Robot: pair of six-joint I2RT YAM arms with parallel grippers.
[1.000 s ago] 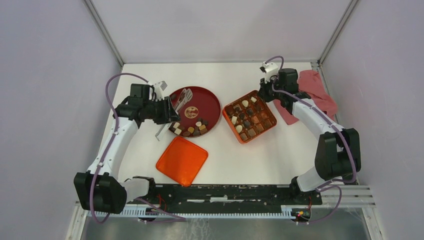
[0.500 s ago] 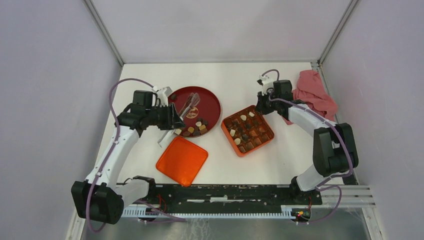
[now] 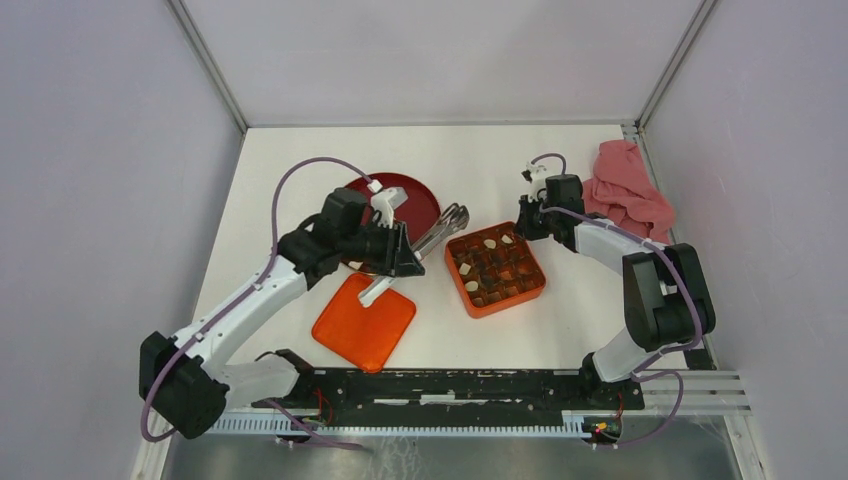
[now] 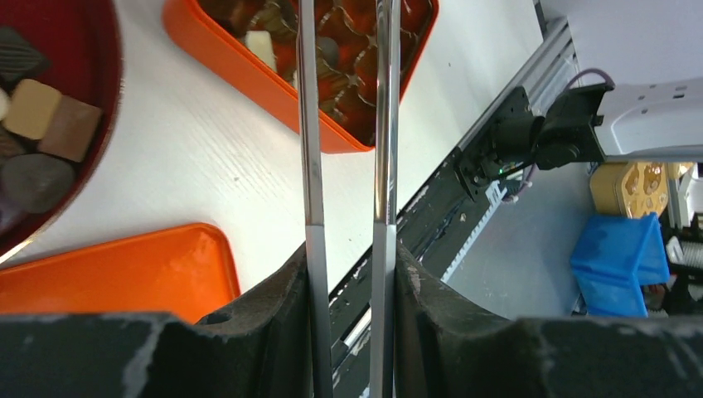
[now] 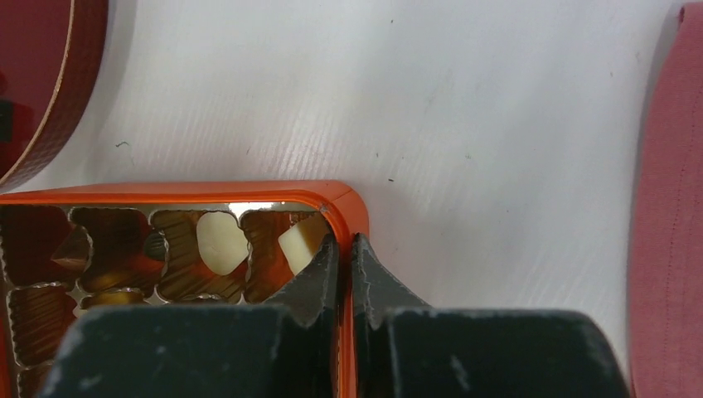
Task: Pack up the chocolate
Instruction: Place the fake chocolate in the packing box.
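Observation:
Small brown, tan and white chocolates (image 4: 51, 131) lie on the dark red plate (image 3: 412, 192); more sit in the orange grid box (image 3: 535, 285), such as a cream piece (image 5: 220, 240). My left gripper (image 3: 403, 254) is shut on metal tongs (image 3: 440, 228), and the tongs' arms (image 4: 308, 124) reach toward the box's far left corner. Their tips are out of the wrist view, so I cannot tell if they hold a piece. My right gripper (image 5: 345, 249) is shut on the box's wall at its far right corner and also shows from above (image 3: 527, 216).
The flat orange lid (image 3: 365, 322) lies near the front, left of the box; it also shows in the left wrist view (image 4: 124, 265). A pink cloth (image 3: 625, 190) lies at the back right. The left arm hides the plate's near part from above.
My left arm has swung right from over the plate, carrying the tongs toward the box. My right gripper has drawn the box a little nearer and turned it.

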